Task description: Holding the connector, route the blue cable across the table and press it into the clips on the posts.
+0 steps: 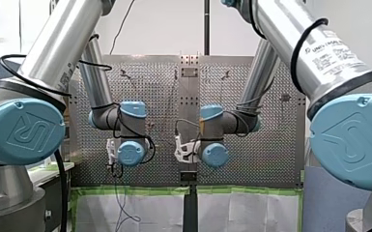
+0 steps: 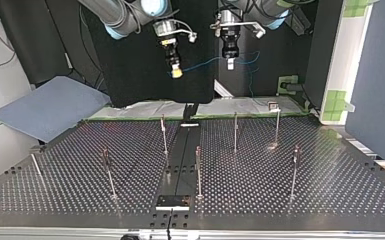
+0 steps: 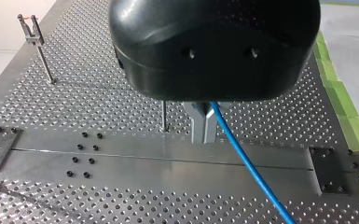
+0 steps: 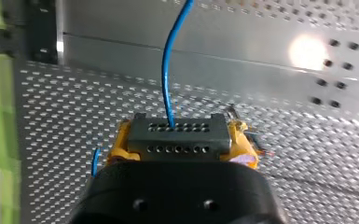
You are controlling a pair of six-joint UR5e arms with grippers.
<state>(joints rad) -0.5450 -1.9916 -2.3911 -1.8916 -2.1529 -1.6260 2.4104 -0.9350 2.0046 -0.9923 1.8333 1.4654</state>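
Right gripper: my right gripper (image 2: 177, 73) grips the dark grey perforated connector (image 4: 177, 140) between yellow pads.
Left gripper: my left gripper (image 3: 204, 130) pinches the thin blue cable (image 3: 249, 165) in its metal fingers.
Cable's place: strung between both grippers, above the perforated metal table (image 2: 330, 190), in no clip yet.
Doing it well: hold the span taut, descend over the nearest slim clip-topped post (image 2: 164, 135), and press straight down.

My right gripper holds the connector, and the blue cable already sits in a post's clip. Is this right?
No: in the top view the blue cable hangs in air between my right gripper and my left gripper, clear of every post. The connector is held.
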